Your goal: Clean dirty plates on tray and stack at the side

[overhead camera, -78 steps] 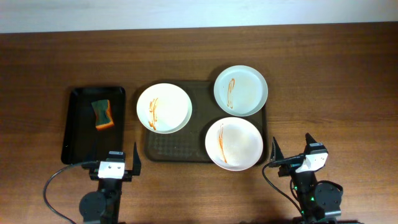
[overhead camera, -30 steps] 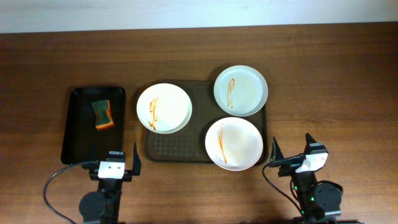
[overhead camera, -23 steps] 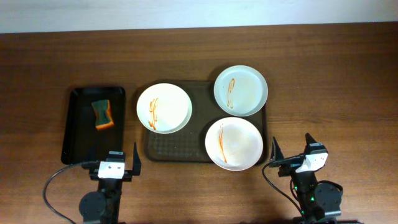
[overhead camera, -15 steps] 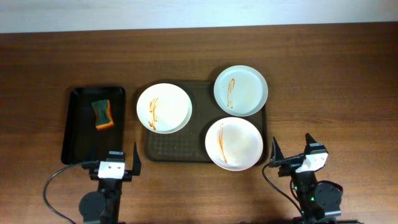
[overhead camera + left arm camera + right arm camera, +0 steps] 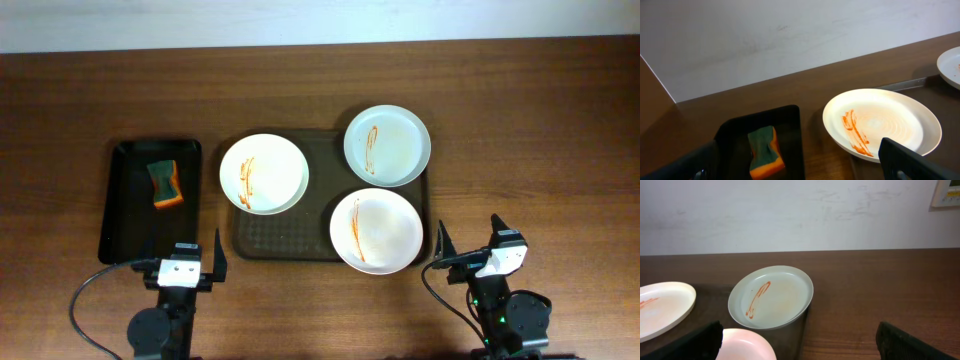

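Two tools hang low at the near edge of the desk [image 5: 540, 120], and neither holds anything. The left tool [image 5: 186, 258] sits toward the near-left corner with its fingers spread wide. The right tool [image 5: 470, 250] sits toward the near-right corner, just as wide. That spread suits a first grasp, since no cleaning looks begun. Just beyond the left tool, toward the left edge, lies a narrow black tray [image 5: 120, 230]. A green and orange sponge [image 5: 165, 184] rests at its far end, probably parked there so the left arm can fetch it without crossing the plates. Near the middle of the desk sits the tray [image 5: 285, 235], dark brown and textured, carrying all three dirty plates. One white plate [image 5: 264, 173] overhangs its far-left corner. The pale green plate [image 5: 387, 146] overhangs its far-right corner. The second white plate [image 5: 377, 230] lies on its near-right corner, closest to the right tool. Each shows orange-red streaks, so none is wiped yet. Bare desk toward the right edge seems the likely stacking spot. The layout suggests a split of work, with the left arm wiping and the right steadying or carrying off each plate.
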